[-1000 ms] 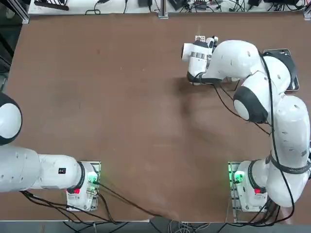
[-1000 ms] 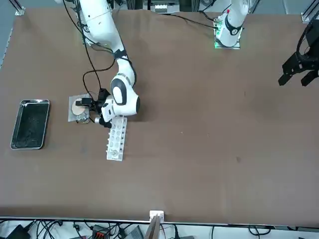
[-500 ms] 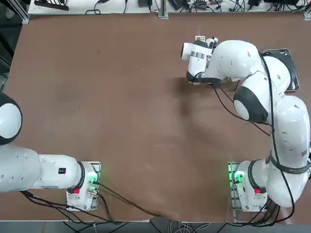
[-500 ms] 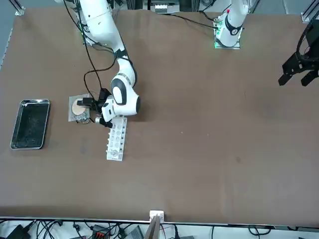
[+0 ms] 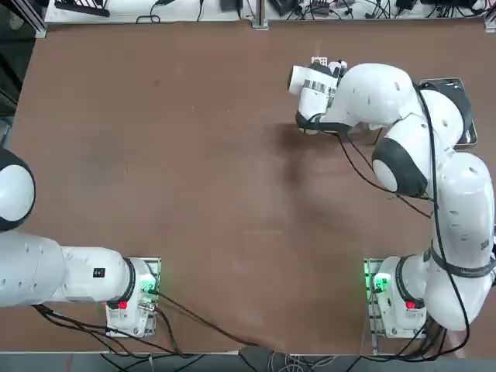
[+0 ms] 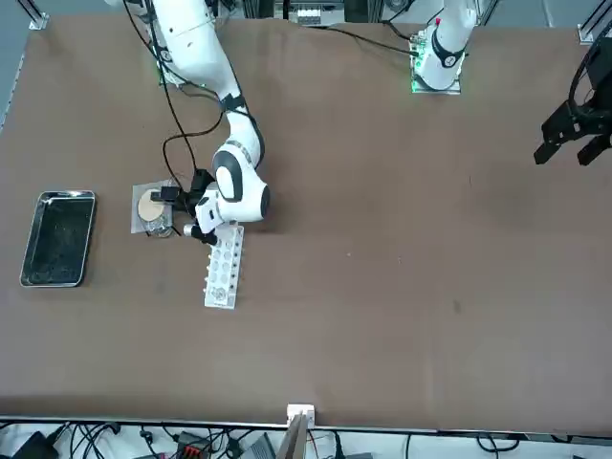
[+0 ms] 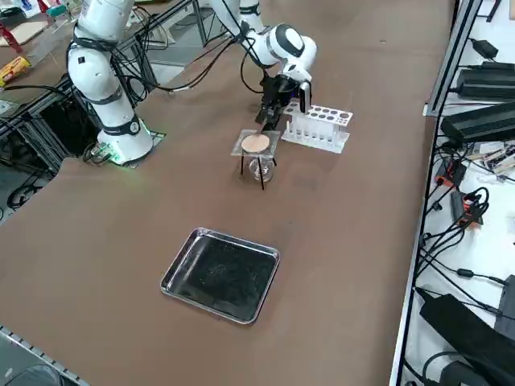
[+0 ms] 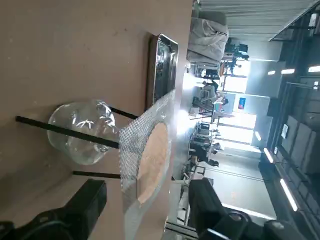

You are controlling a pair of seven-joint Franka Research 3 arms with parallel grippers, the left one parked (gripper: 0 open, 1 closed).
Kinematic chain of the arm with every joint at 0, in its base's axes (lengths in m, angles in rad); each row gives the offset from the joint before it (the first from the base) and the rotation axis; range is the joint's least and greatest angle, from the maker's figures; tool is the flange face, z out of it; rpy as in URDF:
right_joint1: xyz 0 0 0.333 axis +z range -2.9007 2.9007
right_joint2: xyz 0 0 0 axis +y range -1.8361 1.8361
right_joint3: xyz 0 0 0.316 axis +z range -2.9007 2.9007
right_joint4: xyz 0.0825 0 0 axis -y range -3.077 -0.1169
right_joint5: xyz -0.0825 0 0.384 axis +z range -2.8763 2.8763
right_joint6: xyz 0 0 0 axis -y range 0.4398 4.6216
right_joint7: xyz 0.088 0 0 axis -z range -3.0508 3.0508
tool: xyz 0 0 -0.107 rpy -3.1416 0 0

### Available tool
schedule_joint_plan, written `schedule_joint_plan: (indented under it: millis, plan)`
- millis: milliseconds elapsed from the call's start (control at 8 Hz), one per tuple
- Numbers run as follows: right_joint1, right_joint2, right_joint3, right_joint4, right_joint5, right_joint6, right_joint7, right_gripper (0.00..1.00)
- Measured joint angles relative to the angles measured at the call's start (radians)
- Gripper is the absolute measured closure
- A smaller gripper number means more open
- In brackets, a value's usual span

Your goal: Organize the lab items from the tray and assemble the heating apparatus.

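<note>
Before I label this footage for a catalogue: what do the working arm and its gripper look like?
The right arm is glossy white with rounded shells and dark grey joint caps. A thin black cable loops loosely alongside it. Its base shows green and red lights. The right gripper has two black, blocky fingers.

White rack with rows of holes (image 7: 320,129), brown table (image 6: 402,239), cables along edge (image 7: 459,201)

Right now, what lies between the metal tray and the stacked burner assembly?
Nothing: bare brown table separates the metal tray from the burner assembly, clearest in the right side view.
</note>
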Motion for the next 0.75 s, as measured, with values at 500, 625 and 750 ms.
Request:
schedule_joint_plan:
  millis: [500, 625, 750]
  plan:
    - [0.004, -0.019, 0.000, 0.060, 0.102, -0.006, -0.021, 0.00]
    - [0.005, -0.041, 0.000, 0.066, 0.127, -0.016, -0.049, 0.00]
    - [0.007, -0.075, 0.000, 0.071, 0.151, -0.028, -0.075, 0.00]
